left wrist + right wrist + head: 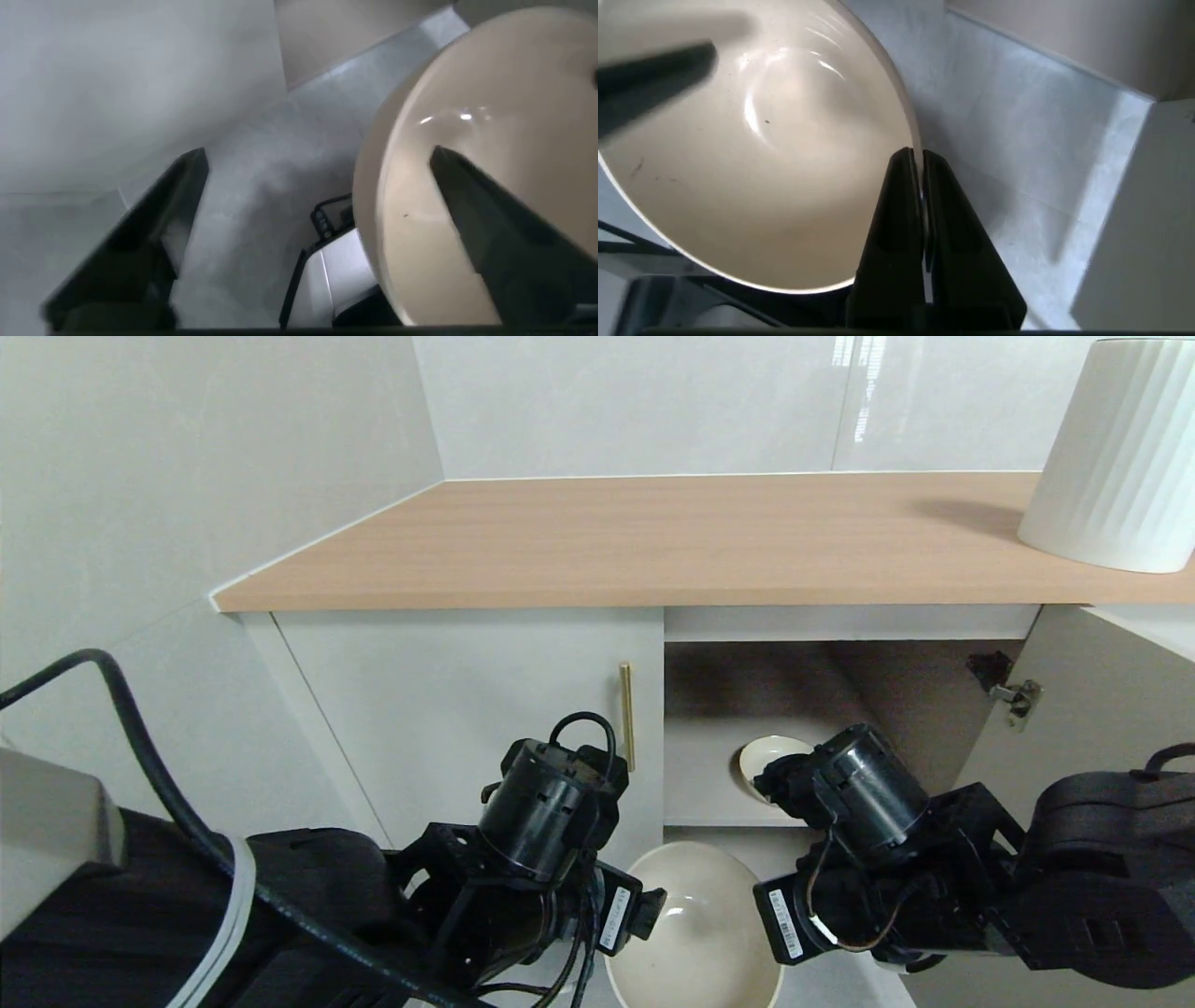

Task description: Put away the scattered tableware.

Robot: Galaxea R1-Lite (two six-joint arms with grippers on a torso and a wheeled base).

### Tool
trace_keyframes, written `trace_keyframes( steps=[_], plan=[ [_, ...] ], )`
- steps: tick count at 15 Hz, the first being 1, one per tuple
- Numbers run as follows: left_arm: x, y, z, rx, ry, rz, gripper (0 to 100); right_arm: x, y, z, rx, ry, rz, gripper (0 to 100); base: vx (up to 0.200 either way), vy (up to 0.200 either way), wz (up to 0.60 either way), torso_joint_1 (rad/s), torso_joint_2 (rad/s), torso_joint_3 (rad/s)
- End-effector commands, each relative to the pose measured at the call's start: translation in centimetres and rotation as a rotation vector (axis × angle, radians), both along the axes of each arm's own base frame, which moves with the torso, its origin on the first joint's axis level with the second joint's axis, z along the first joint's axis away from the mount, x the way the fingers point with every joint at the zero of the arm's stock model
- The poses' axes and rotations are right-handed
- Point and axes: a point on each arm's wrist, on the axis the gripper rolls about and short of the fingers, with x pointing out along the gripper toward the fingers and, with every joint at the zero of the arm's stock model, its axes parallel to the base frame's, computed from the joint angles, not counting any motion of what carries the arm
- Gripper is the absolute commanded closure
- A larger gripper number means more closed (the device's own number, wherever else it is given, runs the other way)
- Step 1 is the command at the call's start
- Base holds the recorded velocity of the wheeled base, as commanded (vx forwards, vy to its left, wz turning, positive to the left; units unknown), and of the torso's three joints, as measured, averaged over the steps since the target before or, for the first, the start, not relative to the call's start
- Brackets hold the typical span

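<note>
At lower centre, before the open cabinet [766, 677], the right gripper [922, 168] pinches the cream bowl [695, 933] by its rim; the left gripper [318, 159] stands wide open. One dish [773, 756] is shelved, this bowl not yet.

1. I get bright, even light on the countertop [653, 541], with a soft shadow beside the white ribbed container [1111, 457].
2. The cabinet recess [822, 681] beyond the right gripper [922, 173] is dim.
3. Small glare spots sit on the bowl [766, 159] it pinches.
</note>
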Motion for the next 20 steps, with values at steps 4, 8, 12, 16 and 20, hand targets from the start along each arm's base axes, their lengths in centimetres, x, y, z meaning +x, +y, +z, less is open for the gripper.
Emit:
trace_keyframes(
  steps=[4, 8, 12, 16, 20],
  plan=[
    [-0.7, 0.9, 2.3, -0.058, -0.052, 0.028, 0, 4.9, -1.7, 0.2, 0.084, 0.010, -0.233, 100, 0.000, 0.000, 0.00, 0.000, 0.00, 0.000],
    [-0.8, 1.2, 3.0, -0.078, -0.068, 0.032, 0, 9.3, -3.7, -0.8, 0.125, 0.016, -0.478, 100, 0.000, 0.000, 0.00, 0.000, 0.00, 0.000],
    [-0.8, 1.2, 2.9, -0.074, -0.063, 0.031, 0, 12.1, -4.9, -1.7, 0.157, 0.008, -0.626, 100, 0.000, 0.000, 0.00, 0.000, 0.00, 0.000],
    [-0.8, 1.1, 2.7, -0.069, -0.059, 0.031, 0, 14.0, -6.2, -2.4, 0.199, -0.017, -0.705, 100, 0.000, 0.000, 0.00, 0.000, 0.00, 0.000],
    [-0.8, 1.1, 2.7, -0.068, -0.058, 0.031, 0, 15.5, -7.3, -3.2, 0.230, -0.080, -0.752, 100, 0.000, 0.000, 0.00, 0.000, 0.00, 0.000]
  ],
)
